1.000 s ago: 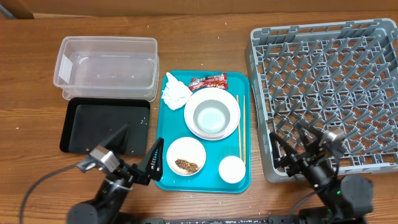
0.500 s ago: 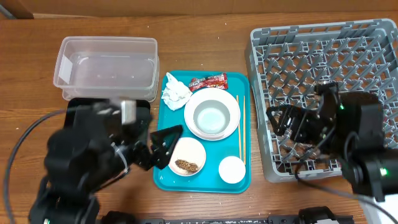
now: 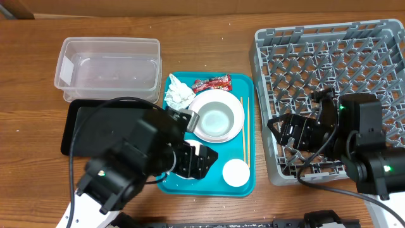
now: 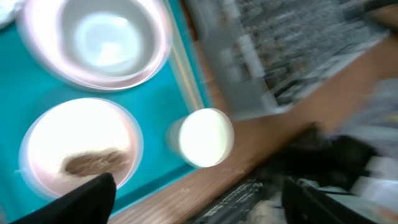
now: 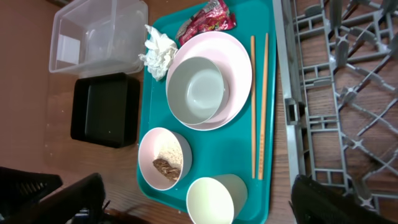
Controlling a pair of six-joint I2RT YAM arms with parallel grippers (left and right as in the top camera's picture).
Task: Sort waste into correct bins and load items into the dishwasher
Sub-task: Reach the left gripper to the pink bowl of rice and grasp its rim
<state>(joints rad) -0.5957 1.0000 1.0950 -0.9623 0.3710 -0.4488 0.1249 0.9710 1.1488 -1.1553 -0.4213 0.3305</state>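
Hanging the left gripper [image 4: 199, 180] over the near half of the teal tray [image 5: 211, 149], spreading its jaws wide and gripping nothing, high above the small bowl [image 4: 78, 152] with brown scraps [image 5: 165, 167] and beside the white cup [image 4: 200, 137]. Holding the right gripper [image 5: 193, 186] equally wide and empty over the near left corner of the grey rack [image 3: 342, 57], the rack filling the right edge of the tabletop. Seeing the teal tray sitting mid-table, carrying a deeper bowl [image 5: 196, 90] nested on a pale plate [image 5: 239, 68], two chopsticks [image 5: 258, 106] lying side by side along its right rim, a crumpled napkin [image 5: 158, 50] and a red wrapper [image 5: 208, 15] at its far edge. Finding the clear tub [image 3: 107, 66] toward the far left corner, touching the black tray [image 3: 88, 123] on its near side.
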